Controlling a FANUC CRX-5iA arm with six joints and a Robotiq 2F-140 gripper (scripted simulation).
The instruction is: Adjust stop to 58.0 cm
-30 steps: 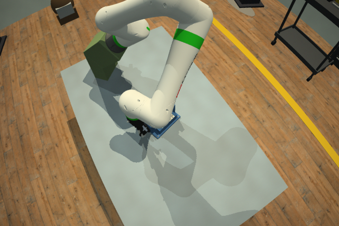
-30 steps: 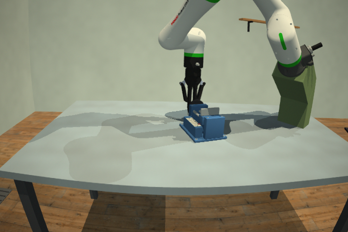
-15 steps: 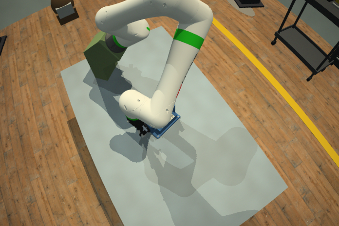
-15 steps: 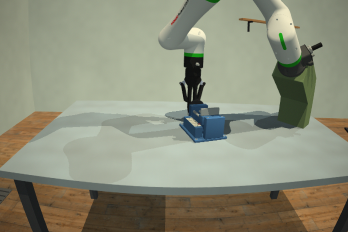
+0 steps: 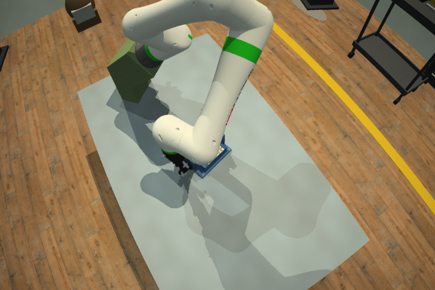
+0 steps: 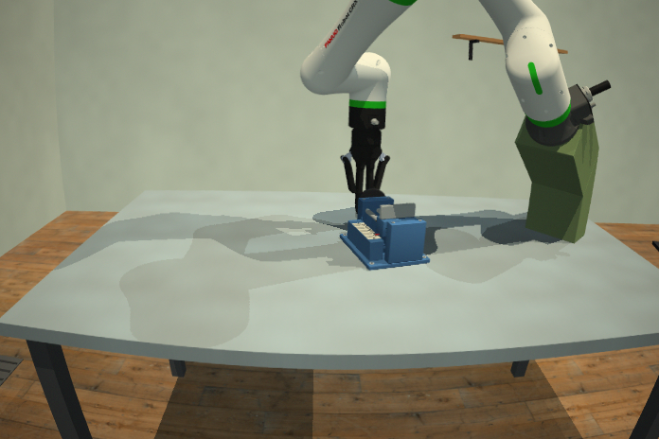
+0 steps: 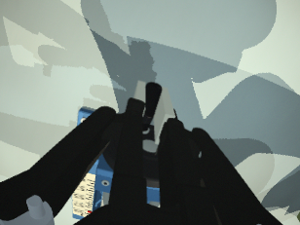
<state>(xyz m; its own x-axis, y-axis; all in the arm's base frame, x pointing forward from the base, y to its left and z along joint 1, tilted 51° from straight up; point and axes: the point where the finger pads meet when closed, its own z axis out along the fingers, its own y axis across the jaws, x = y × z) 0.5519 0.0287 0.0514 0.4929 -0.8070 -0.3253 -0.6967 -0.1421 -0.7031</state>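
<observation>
We have the hand pinched on the dark handwheel, directly beneath it. The blue stop fixture extends just beyond the fingertips on the desk.

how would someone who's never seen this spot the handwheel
Start at the grey table and find the only blue thing on it, a small blue fixture on a base plate near the middle. The handwheel is the dark round part at its far end, directly under the arm's black gripper, whose jaws are shut on it.
</observation>
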